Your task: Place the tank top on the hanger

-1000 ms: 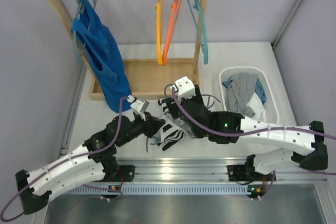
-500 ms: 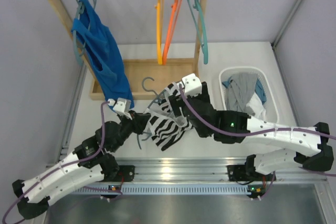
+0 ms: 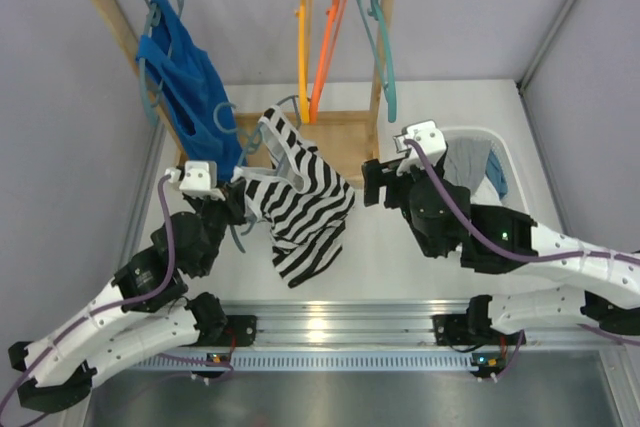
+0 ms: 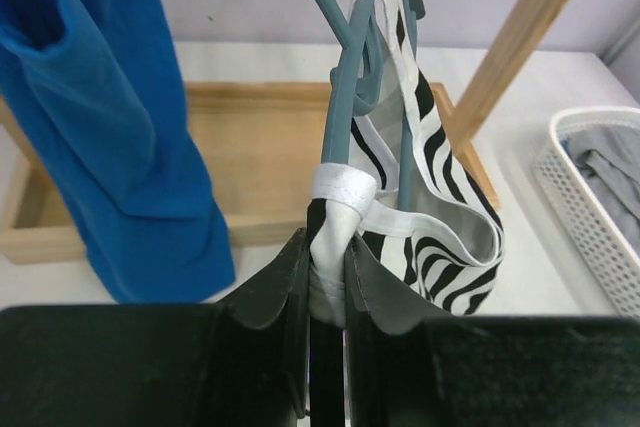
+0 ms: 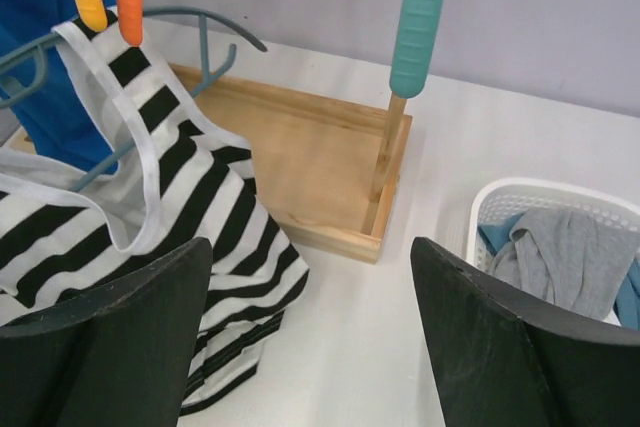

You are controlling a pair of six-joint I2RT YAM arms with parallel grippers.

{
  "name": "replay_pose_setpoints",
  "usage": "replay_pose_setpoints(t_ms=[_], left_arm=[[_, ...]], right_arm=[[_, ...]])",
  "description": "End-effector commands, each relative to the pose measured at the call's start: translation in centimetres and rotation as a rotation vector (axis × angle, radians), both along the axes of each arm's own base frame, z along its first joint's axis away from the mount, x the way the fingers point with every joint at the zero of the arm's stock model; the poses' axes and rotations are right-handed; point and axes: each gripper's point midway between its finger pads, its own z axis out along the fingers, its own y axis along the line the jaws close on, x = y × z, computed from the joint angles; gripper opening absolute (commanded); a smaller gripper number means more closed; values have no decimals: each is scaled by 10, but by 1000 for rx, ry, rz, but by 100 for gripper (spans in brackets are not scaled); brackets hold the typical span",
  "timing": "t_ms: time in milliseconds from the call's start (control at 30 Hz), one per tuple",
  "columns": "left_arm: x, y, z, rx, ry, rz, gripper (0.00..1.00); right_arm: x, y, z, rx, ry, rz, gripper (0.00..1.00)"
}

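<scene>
Backed away now, the right gripper (image 3: 372, 185) gapes wide; the left gripper (image 4: 325, 247) pinches the hanger (image 4: 338, 117) and tank top (image 3: 300, 212) strap, raised higher. The basket (image 5: 520, 192) holds grey clothes (image 5: 560, 252).

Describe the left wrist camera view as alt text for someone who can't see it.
The left gripper is shut on the blue-grey hanger, pinching a white strap of the striped tank top that drapes over it. A blue top hangs at left, a wooden tray lies behind, and a white basket sits at right.
</scene>
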Motion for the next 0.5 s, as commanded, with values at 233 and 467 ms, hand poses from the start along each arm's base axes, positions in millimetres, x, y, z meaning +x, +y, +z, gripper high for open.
replay_pose_setpoints(t_ms=[233, 467], left_arm=[[21, 35, 106, 202, -181, 229, 0], [35, 21, 147, 291, -248, 209, 0]], right_arm=[[-6, -28, 20, 51, -19, -14, 80], [-8, -30, 21, 43, -24, 3, 80]])
